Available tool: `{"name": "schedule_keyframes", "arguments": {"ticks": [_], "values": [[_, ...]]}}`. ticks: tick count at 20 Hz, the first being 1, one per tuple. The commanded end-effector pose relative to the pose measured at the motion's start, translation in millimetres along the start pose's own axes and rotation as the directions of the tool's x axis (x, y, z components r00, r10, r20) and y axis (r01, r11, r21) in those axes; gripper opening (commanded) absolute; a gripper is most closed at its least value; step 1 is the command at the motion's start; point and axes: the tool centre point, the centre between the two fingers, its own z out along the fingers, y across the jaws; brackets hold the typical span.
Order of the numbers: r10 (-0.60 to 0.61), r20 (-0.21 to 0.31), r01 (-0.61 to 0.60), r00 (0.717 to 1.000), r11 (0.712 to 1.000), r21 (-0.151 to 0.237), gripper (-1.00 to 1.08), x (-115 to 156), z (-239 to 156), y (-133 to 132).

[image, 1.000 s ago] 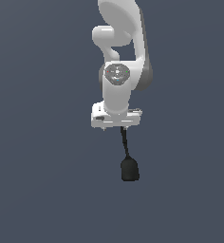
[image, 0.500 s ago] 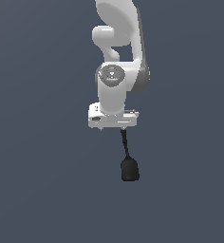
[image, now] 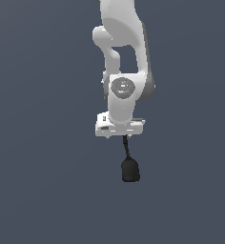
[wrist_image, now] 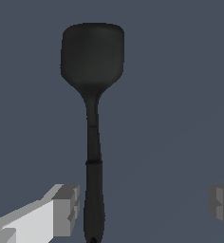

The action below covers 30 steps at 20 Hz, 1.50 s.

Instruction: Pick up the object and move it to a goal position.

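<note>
Arm (image: 126, 57) vertical, gripper (image: 125, 138) pointing down.
Spatula (image: 130, 167) (black, blade lowest) hangs beneath it; wrist view shows fingers (wrist_image: 66, 209) spread wide, one close to the handle.

Not much has changed, honestly: the arm's wrist joint (image: 123, 88) has been shifted a touch toward the exterior view's right and slightly lower, with the gripper (image: 125, 137) carried along by it.

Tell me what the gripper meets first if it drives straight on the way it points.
The black object itself, lying between the fingers and stretching ahead of the gripper. Beyond it only plain blue-grey background shows, so depth is unclear.
</note>
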Motion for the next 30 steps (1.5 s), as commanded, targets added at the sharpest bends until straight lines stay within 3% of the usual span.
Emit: {"name": "schedule_keyframes", "arguments": {"ticks": [1, 10, 17, 30], "values": [[-0.021, -0.016, 0.021, 1.000, 1.000, -0.003, 1.00, 8, 14, -12], [-0.062, -0.051, 0.062, 0.997, 0.998, -0.005, 1.00, 24, 43, -36], [-0.062, -0.049, 0.062, 0.997, 0.998, -0.005, 1.00, 23, 48, -36], [-0.063, -0.053, 0.063, 0.997, 0.998, -0.005, 1.00, 27, 93, -36]]}}
